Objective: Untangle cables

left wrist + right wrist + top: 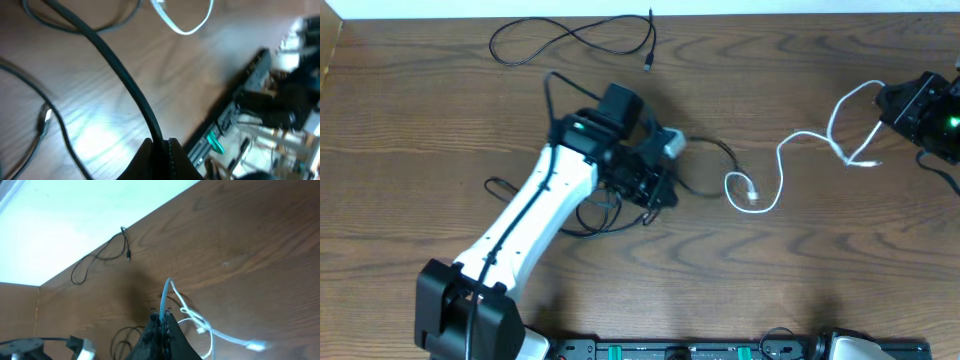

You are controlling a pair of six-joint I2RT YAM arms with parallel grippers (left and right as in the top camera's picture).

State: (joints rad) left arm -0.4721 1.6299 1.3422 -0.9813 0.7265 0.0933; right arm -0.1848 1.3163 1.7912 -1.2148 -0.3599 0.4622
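A white cable [782,160] runs across the right half of the wooden table [440,130], from a plug end near the middle to my right gripper [892,100], which is shut on it; the right wrist view shows the white cable [165,292] between the jaws [161,314]. My left gripper [655,190] sits over a tangle of black cables [600,215] and is shut on one black cable [120,75], its jaws [160,145] closed around it. A separate black cable [570,40] lies looped at the far edge.
A dark rail with green parts [680,350] runs along the table's near edge. The table's far edge meets a white surface [520,8]. The left arm's white link [530,215] crosses the table's left middle.
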